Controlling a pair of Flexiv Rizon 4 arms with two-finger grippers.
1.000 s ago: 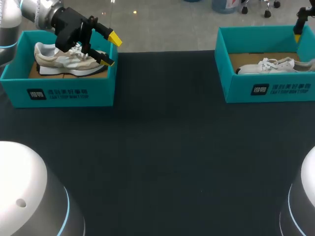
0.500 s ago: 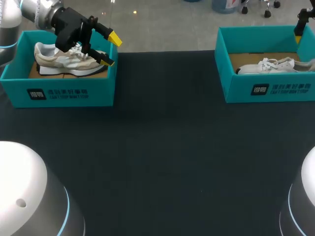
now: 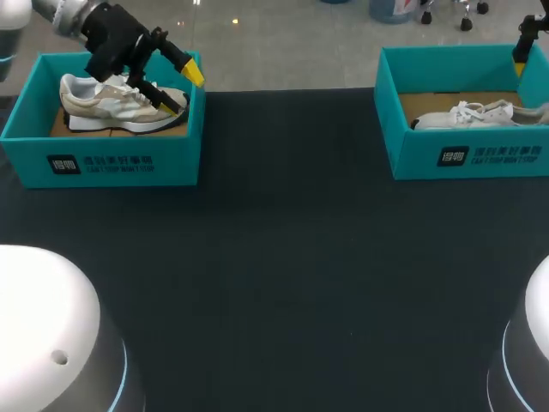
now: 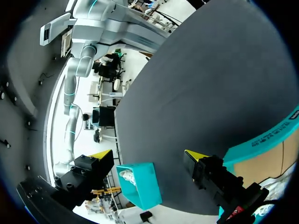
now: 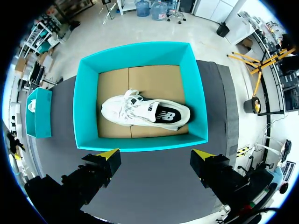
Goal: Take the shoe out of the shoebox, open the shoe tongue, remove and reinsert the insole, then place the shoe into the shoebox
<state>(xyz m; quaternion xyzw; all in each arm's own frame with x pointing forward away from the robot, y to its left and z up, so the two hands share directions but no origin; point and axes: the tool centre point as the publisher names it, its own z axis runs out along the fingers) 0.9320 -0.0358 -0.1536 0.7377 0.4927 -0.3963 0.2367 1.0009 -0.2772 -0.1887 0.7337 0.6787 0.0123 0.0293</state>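
A beige and white shoe point(image 3: 111, 105) lies in the teal shoebox point(image 3: 103, 161) at the table's far left. My left gripper point(image 3: 184, 89) hangs open over the shoe's toe end, by the box's right wall, holding nothing. In the left wrist view the left gripper point(image 4: 148, 155) looks across the table, with that box's teal wall point(image 4: 261, 140) beside one finger. A white shoe point(image 5: 145, 112) lies on its sole in the second teal shoebox point(image 5: 140, 142) at the far right. Above that box's near wall, my right gripper point(image 5: 155, 154) is open and empty. In the head view only one of its yellow tips point(image 3: 518, 62) shows.
The black table point(image 3: 283, 257) stretches between the two boxes. The right shoebox point(image 3: 463, 156) with its white shoe point(image 3: 476, 114) stands apart from the left one. Both boxes have cardboard floors.
My left gripper has shifted a little to the left and back over the left box, still open. The right arm and both shoes have not moved.
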